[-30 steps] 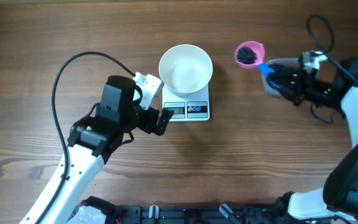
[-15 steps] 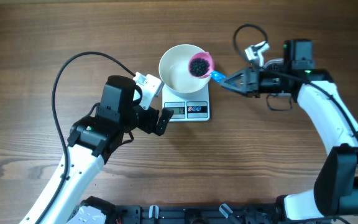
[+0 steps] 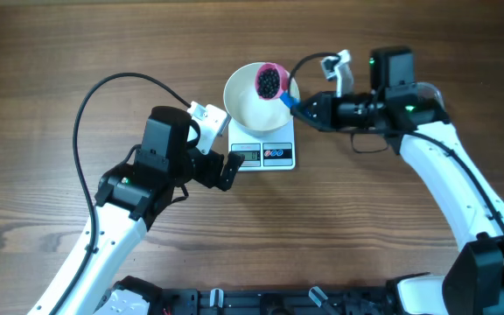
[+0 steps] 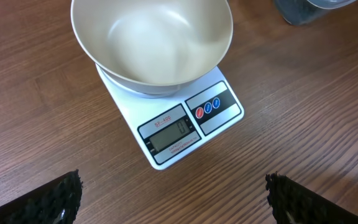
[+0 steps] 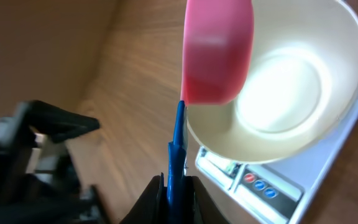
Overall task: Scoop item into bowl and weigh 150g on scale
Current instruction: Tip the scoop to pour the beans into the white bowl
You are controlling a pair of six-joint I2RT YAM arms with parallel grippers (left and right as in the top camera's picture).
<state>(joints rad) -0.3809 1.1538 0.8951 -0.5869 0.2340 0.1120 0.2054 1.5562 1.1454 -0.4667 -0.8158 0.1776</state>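
Right fingers [image 3: 311, 110] clamp the blue handle [image 3: 289, 99] of a pink scoop [image 5: 219, 56] holding black beads [image 3: 269, 82] over the white bowl [image 3: 245, 109] on the scale [image 3: 280, 157]; left fingers [image 3: 229, 171] gape wide, empty, just left.

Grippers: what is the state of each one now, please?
Left gripper: open, holding nothing.
Right gripper: shut on the pink scoop, by its blue handle.

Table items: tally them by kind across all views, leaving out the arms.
bowl: 1
scale: 1
scoop: 1
bead heap, in the scoop: 1
tub, at the left wrist view's top edge: 1
Total: 5
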